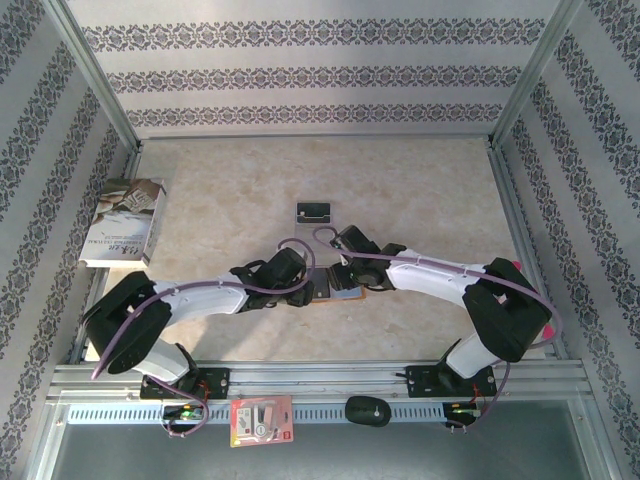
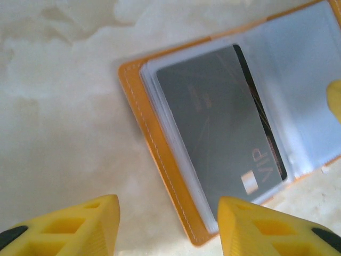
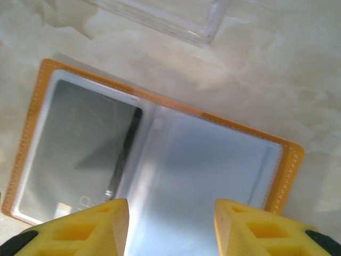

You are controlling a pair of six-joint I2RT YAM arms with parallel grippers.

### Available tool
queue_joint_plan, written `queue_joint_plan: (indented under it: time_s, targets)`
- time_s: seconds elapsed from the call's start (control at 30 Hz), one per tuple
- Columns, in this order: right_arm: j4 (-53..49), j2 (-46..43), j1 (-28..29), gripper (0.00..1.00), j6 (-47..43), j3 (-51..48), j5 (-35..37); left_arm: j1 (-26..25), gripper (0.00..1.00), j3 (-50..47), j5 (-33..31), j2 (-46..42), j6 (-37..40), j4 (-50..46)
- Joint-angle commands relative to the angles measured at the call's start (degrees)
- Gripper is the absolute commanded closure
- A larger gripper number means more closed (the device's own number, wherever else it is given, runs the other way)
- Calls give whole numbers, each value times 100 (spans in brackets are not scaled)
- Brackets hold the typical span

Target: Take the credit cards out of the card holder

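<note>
The orange card holder (image 1: pixel 331 289) lies spread open on the table between my two grippers. Its left clear pocket (image 2: pixel 213 133) holds a grey credit card marked VIP (image 3: pixel 74 154). The right pocket (image 3: pixel 208 165) looks pale blue with nothing in it. A black credit card (image 1: pixel 314 211) sits in a clear plastic stand farther back. My left gripper (image 2: pixel 168 205) is open over the holder's near corner, its fingers on either side and apart from it. My right gripper (image 3: pixel 170 205) is open above the right pocket. One of its yellow fingertips (image 2: pixel 335 98) shows in the left wrist view.
A clear plastic stand (image 3: pixel 176 16) sits just beyond the holder. A book (image 1: pixel 122 222) lies at the far left by the wall. A red-and-white packet (image 1: pixel 261 420) and a black oval object (image 1: pixel 367 410) rest on the front rail.
</note>
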Motion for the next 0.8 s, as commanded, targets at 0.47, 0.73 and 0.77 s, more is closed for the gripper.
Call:
queue_joint_plan:
  time_s: [0.47,0.73,0.77]
  targets:
    - [42,-352,-104,56,-83,-294,87,-248,57,312,-324,123,457,-70]
    - [136,-233,13,51,-218,-226,-74,-248,55,437,-485,502,538,-157]
    - [127,-201,48,50,-233,-192,-64,-249,55,464,-514,558,519,-252]
